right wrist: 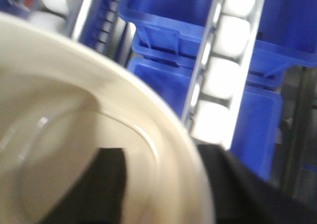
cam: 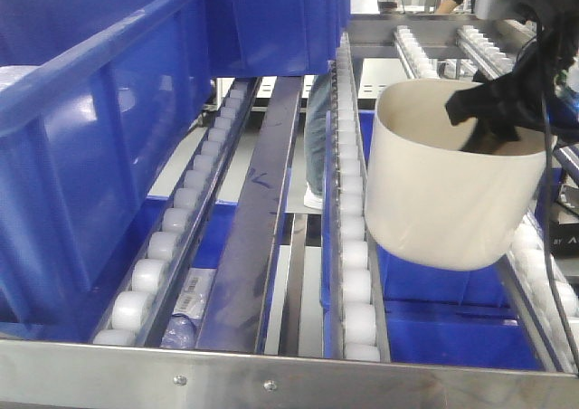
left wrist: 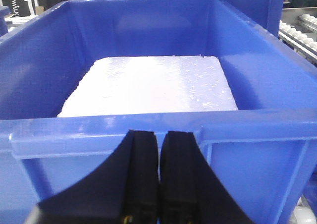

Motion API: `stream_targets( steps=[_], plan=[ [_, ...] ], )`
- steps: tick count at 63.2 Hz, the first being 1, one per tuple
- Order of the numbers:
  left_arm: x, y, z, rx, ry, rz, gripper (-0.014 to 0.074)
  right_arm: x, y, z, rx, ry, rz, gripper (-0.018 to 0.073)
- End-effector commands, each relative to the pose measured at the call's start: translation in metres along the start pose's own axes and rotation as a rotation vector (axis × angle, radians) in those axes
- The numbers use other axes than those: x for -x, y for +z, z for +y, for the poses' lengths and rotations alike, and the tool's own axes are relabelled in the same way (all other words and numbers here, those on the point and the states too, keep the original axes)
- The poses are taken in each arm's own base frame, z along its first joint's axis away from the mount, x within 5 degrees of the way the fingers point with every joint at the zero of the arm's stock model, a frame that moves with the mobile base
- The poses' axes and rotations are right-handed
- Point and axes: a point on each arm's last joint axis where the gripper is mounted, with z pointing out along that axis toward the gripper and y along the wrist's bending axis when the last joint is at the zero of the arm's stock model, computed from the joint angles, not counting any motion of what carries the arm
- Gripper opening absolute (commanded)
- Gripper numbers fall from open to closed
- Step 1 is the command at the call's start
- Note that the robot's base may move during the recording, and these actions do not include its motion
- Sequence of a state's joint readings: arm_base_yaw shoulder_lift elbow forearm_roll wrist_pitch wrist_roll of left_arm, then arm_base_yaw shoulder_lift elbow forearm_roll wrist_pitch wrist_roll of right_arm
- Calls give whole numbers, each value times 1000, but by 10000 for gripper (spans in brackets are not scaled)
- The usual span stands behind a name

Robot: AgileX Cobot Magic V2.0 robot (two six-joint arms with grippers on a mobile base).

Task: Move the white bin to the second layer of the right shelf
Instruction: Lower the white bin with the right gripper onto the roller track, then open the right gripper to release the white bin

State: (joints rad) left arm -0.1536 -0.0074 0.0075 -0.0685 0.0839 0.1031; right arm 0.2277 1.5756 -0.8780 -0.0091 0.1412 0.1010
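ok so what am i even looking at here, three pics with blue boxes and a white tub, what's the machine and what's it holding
This is a two-armed robot, and each picture comes from a different camera on it. The front view looks along a steel rack whose level is made of rails of small white rollers. There the right end effector, the black part, grips the rim of the white bin, which hangs tilted just above the rollers. The right wrist view is blurred and looks down into that same bin, one black finger inside the wall and one outside. The left wrist view shows the left end effector, its two black fingers pressed together and holding nothing, in front of a blue crate with a white foam slab inside.
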Motion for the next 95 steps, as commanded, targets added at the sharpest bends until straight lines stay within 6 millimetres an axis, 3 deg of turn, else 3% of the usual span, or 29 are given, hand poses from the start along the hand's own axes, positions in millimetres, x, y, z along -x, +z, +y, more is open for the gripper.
stream_targets(
  steps=[1, 29, 44, 48, 54, 63, 69, 78, 87, 95],
  plan=[
    [-4, 0, 0, 2, -9, -61, 85, 25, -17, 3, 18, 8, -164, 480],
    [-4, 0, 0, 2, -9, -61, 85, 41, -51, 4, 29, 8, -285, 480],
    [-4, 0, 0, 2, -9, -61, 85, 50, -83, 5, 38, 8, -376, 474],
    [-4, 0, 0, 2, -9, -61, 85, 52, -96, 5, 41, 8, -409, 445],
    [-4, 0, 0, 2, -9, -61, 85, 51, -120, 5, 48, 8, -479, 332],
    [-4, 0, 0, 2, -9, -61, 85, 36, -159, -4, 31, 21, -595, 34],
    [-4, 0, 0, 2, -9, -61, 85, 19, -187, -15, -9, 40, -693, 61],
    [-4, 0, 0, 2, -9, -61, 85, -12, -215, -28, -84, 69, -777, 56],
    [-4, 0, 0, 2, -9, -61, 85, -40, -227, -28, -100, 72, -817, 56],
    [-4, 0, 0, 2, -9, -61, 85, -54, -229, -27, -99, 71, -830, 56]
  ],
)
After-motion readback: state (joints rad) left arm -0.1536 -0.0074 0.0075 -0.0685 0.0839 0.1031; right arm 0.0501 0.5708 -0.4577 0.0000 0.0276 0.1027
